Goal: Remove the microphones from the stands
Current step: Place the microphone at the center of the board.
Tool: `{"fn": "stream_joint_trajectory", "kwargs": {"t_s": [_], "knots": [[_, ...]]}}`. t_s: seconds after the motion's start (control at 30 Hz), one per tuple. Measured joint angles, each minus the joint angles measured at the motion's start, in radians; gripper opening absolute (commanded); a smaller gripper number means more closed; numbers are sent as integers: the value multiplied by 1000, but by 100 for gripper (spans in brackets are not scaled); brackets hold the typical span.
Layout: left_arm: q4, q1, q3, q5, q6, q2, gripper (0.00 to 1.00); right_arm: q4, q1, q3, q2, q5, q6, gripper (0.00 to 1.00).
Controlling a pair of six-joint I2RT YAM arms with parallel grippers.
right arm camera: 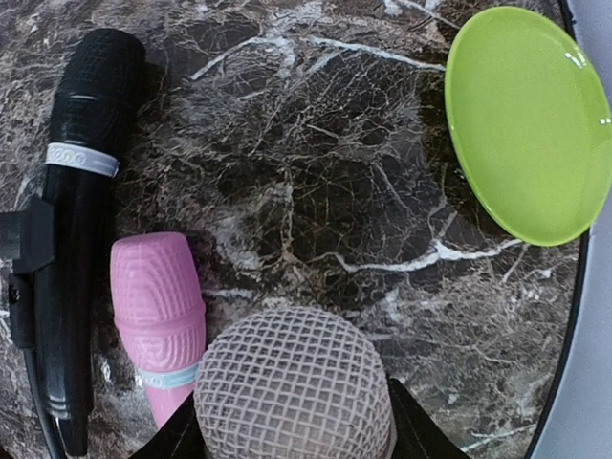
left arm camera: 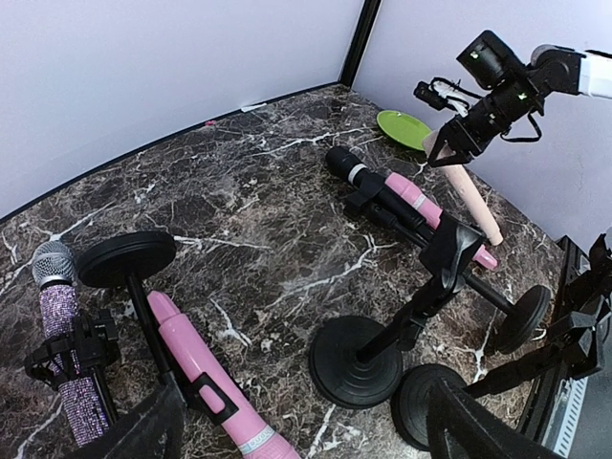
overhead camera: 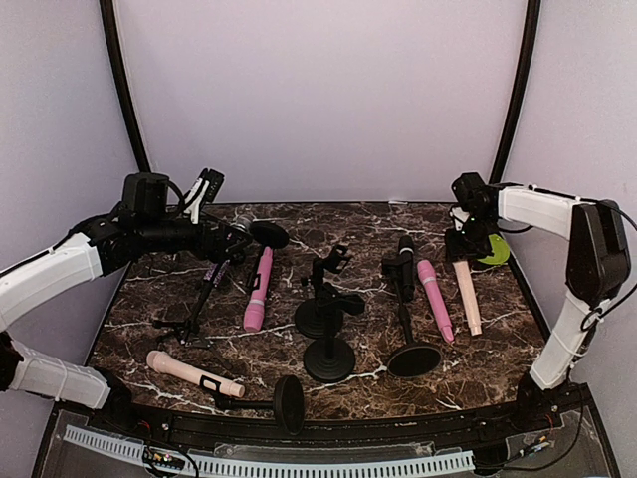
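Closest in, the cream microphone with a mesh head (right arm camera: 292, 382) sits clenched in the right pincer (right arm camera: 295, 438), gripped just under the head, with no stand on it. Its tail slopes down toward the dark marble counter (overhead camera: 299, 224), and I cannot tell whether it touches. Just beside it lie a loose pink microphone (right arm camera: 158, 306) and a black microphone (right arm camera: 81, 191) clipped in a toppled stand, with a lime-green plate (right arm camera: 531, 124) farther off.

Across the counter the left pincer (overhead camera: 234, 237) hangs released, jaws wide, holding nothing. It is high above the purple glitter microphone with a silver head (left arm camera: 65, 335), which lies in the black clip (left arm camera: 72, 359) of a stand on its side.

I'd judge that one rigid and moderately weighty, its glitter skin giving good friction, its mesh head easy to dent. It is best taken around the barrel between head and clip, then slid out lengthwise. The light stand will likely drag along unless pinned.
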Motion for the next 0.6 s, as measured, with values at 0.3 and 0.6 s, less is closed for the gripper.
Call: {"fn": "stream_joint_trajectory", "kwargs": {"t_s": [0.3, 0.6], "knots": [[-5, 0, 0, -19, 8, -5, 90, 117, -72, 27, 179, -153, 7, 32], [-12, 0, 0, -42, 16, -2, 90, 265, -87, -19, 189, -245, 55, 44]]}}
